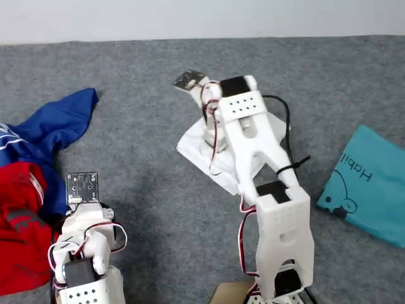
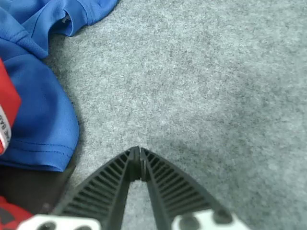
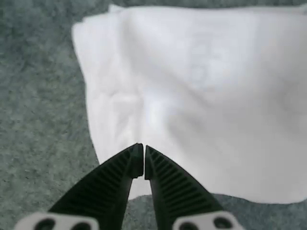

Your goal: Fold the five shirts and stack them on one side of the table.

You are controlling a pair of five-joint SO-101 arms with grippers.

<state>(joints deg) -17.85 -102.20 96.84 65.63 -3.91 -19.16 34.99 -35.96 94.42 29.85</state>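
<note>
Shirts, four colours countable. Closest to the arm bases is the red shirt (image 1: 19, 221), crumpled by the left arm, with the blue shirt (image 1: 57, 123) spread unfolded just beyond it and overlapping it. The left hand (image 2: 139, 155) is clenched on nothing and sits low over bare desk (image 1: 158, 209), just beside the blue hem. Further out, mid-desk, the white shirt (image 3: 201, 96) lies in a flat, roughly squared packet under the right arm. The right hand (image 3: 144, 148) is clenched too, tips over the packet's edge near a corner. No cloth is visible between the tips, so it reads as not grasping. The teal shirt (image 1: 370, 183) lies folded off to the right, well apart from the white one; likely the stack start. Step in hand looks like finishing or shifting the white packet. To do it well, release the tips first, come down at the doubled edge and catch all layers, not just the top one. Then carry it low and flat so the fold doesn't spring open, and square it on the teal. For room, there is an open grey lane between white and teal, and more between the two arms. The left side is crowded by loose cloth. The desk's far edge meets the wall beyond the white shirt, so there is little slack that way.
</note>
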